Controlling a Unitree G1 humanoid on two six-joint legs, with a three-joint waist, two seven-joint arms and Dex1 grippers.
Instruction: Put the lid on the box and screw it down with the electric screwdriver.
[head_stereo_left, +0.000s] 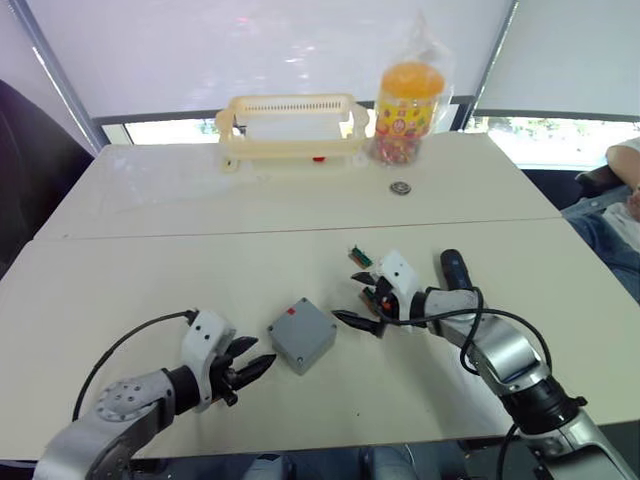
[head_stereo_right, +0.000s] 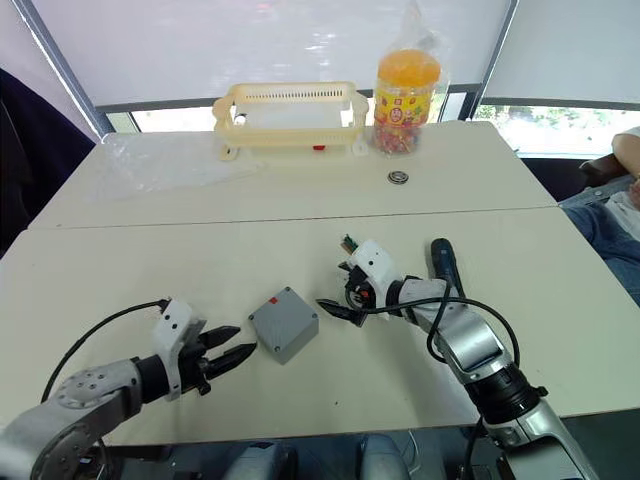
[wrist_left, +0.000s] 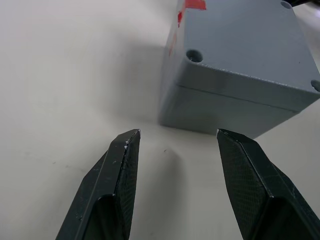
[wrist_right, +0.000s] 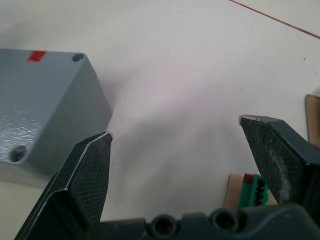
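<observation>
The grey box (head_stereo_left: 301, 335) stands in the middle of the near table with a small red mark on top. The lid (wrist_left: 245, 45) lies on the box (wrist_left: 220, 107), a seam runs between them, and round screw holes show at its corners. My left gripper (head_stereo_left: 258, 358) is open just left of the box, its fingers (wrist_left: 122, 165) pointing at the box's near corner without touching. My right gripper (head_stereo_left: 347, 297) is open just right of the box, holding nothing. The black electric screwdriver (head_stereo_left: 455, 270) lies on the table beside my right forearm.
A small green part (head_stereo_left: 361, 257) lies just beyond my right gripper. On the far table stand a cream basket (head_stereo_left: 290, 128), a jar with an orange lid in a plastic bag (head_stereo_left: 407, 100) and a small round metal piece (head_stereo_left: 401, 187). A person (head_stereo_left: 622, 205) sits at the right edge.
</observation>
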